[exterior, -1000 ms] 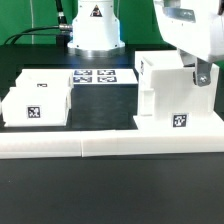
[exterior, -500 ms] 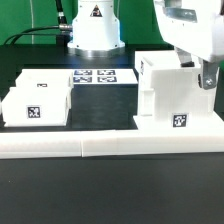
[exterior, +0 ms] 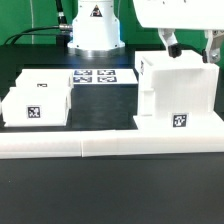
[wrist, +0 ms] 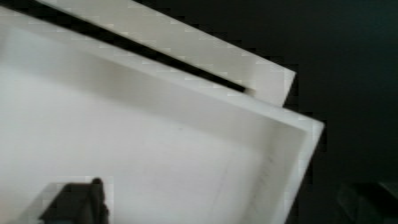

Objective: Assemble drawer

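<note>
Black, matte tabletop (exterior: 110,190) fills the scene, and a low white wall strip (exterior: 60,148) crosses it from side to side. Behind the table the room is green and blurred, and a dark cable (exterior: 40,33) trails across the back at the exterior view's left.

On that left side sits the small box (exterior: 45,92), white plastic with a black-and-white square tag (exterior: 36,112) on its front face. It rests on the table just behind the wall strip.

Nearer the middle and further back, the marker board (exterior: 96,77) lies flat on the black surface. The arm's white base (exterior: 95,30) stands upright behind it.

At the exterior view's right stands the big box (exterior: 178,90), taller than the small one and well apart from it. It is upright against the wall strip and has a tag (exterior: 180,123) low on its front.

Above its top edge hangs the gripper (exterior: 190,45). Its two dark fingers (exterior: 168,43) are spread wide, one near the middle of the box top and one near its right end, and they pinch nothing.

The wrist view shows a plain white wall and corner of the big box (wrist: 143,140) with black table beyond. Two dark fingers show at the frame's edge. Whether they touch the plastic cannot be told.
</note>
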Robot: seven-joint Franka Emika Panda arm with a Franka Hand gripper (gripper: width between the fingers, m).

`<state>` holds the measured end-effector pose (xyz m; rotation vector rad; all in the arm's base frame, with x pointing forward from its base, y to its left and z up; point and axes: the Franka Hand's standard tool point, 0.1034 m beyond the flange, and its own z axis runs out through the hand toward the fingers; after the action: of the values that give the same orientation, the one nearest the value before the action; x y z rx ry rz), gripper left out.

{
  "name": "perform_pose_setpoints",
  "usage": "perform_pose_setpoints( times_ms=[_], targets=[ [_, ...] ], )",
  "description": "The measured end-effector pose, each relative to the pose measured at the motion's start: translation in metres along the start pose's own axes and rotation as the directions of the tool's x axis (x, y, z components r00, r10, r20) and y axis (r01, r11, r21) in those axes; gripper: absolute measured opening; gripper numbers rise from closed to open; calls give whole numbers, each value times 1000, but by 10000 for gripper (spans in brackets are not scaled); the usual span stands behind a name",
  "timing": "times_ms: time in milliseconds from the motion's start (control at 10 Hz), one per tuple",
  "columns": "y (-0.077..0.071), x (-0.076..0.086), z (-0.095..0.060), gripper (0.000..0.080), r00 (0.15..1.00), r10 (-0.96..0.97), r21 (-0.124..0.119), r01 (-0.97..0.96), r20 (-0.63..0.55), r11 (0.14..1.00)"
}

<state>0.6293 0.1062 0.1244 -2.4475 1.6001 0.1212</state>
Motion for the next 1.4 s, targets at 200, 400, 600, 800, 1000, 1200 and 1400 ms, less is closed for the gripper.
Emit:
perform_pose_setpoints(
  times_ms=[200, 400, 600, 800, 1000, 1200, 1400],
  targets=[
    [0, 0, 2, 649, 999, -43, -2, 43, 0, 999],
    [9, -3, 1, 649, 964, -264, -36, 265, 31, 963],
    [21, -6, -12, 649, 885, -460, -59, 464, 68, 884],
    [27, 0, -22, 649, 801, -595, -27, 598, 74, 801],
    [29, 2, -20, 649, 732, -677, -25, 680, 78, 733],
    [41, 24, -24, 649, 507, -858, -46, 862, 89, 505],
    [57, 60, -39, 649, 331, -940, -82, 942, 87, 324]
  ],
)
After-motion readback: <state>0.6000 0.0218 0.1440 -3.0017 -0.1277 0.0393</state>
